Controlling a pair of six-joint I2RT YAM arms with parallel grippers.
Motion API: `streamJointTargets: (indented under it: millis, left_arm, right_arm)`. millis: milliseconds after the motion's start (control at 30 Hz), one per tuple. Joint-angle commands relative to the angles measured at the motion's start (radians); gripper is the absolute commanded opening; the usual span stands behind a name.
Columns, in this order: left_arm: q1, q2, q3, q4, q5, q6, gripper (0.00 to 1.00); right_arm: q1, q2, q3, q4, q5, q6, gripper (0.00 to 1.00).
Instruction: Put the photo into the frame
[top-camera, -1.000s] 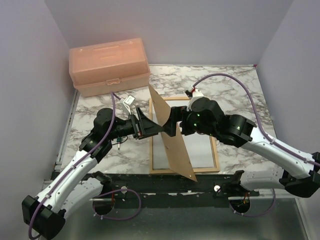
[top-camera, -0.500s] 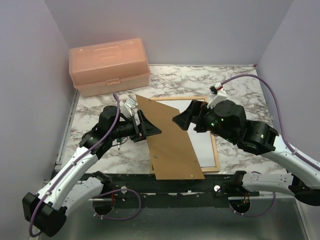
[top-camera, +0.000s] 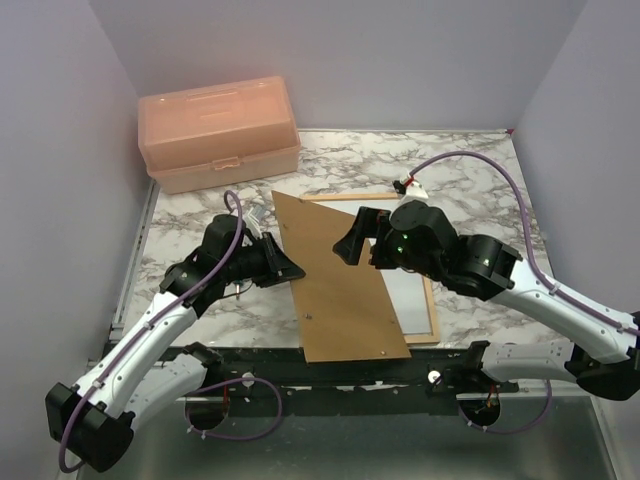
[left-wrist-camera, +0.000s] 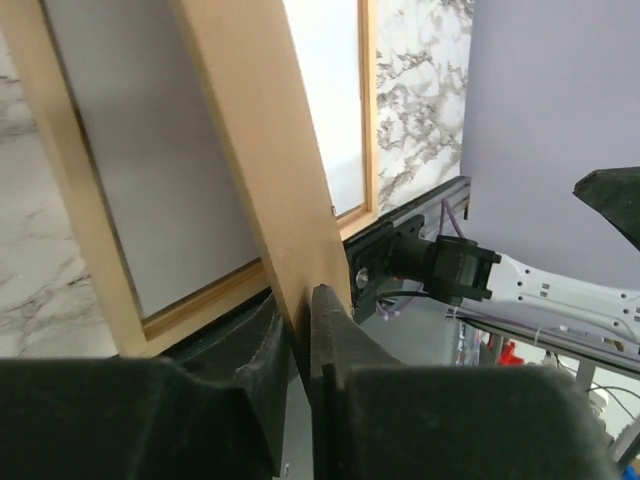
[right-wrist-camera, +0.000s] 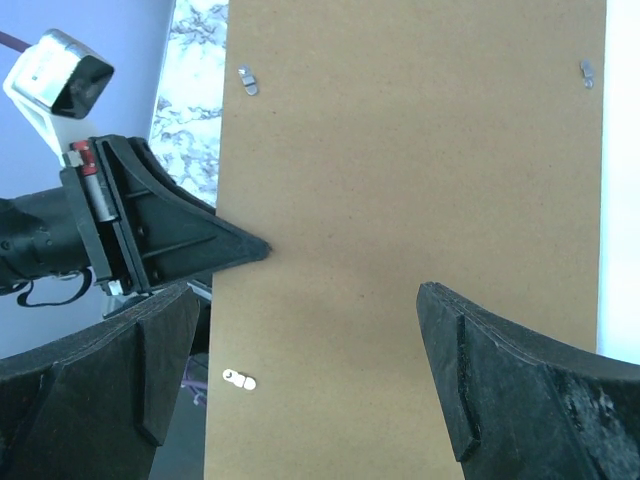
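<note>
You can see one frame (top-camera: 424, 339), one brown board (top-camera: 340, 290), one peach box (top-camera: 220, 130) and two grippers: a left gripper (top-camera: 296, 270) and a right gripper (top-camera: 365, 248).

A robot test cell in a lab: plain lilac walls (top-camera: 350, 60) box in a marble-patterned worktop (top-camera: 470, 170). The left arm (top-camera: 150, 335) and right arm (top-camera: 560, 310) are bolted to a black metal rail (top-camera: 250, 362), trailing purple cable (top-camera: 480, 154).

White marble-patterned table (top-camera: 470, 180) with two things.
Peach plastic toolbox (top-camera: 220, 130) stands far left; rectangular light-wood picture frame (top-camera: 345, 197) lies in the middle.
</note>
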Motion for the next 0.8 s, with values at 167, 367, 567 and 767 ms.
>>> streamJointTargets:
  millis: [167, 367, 567, 767]
  left_arm:
    - [0.008, -0.113, 0.055, -0.021, -0.073, 0.014, 0.00]
    - [0.034, -0.180, 0.060, 0.043, 0.002, -0.012, 0.00]
    - [0.059, -0.257, 0.059, 0.068, 0.040, -0.046, 0.00]
    - [0.108, -0.287, 0.061, 0.102, 0.116, -0.067, 0.00]
  right_arm:
    - [-0.014, -0.015, -0.076, -0.053, -0.014, 0.037, 1.00]
    - [-0.097, -0.022, -0.189, 0.006, -0.230, 0.018, 1.00]
    - [-0.248, -0.098, -0.341, 0.135, -0.466, -0.020, 1.00]
    - [-0.487, -0.169, -0.512, 0.258, -0.744, -0.089, 1.00]
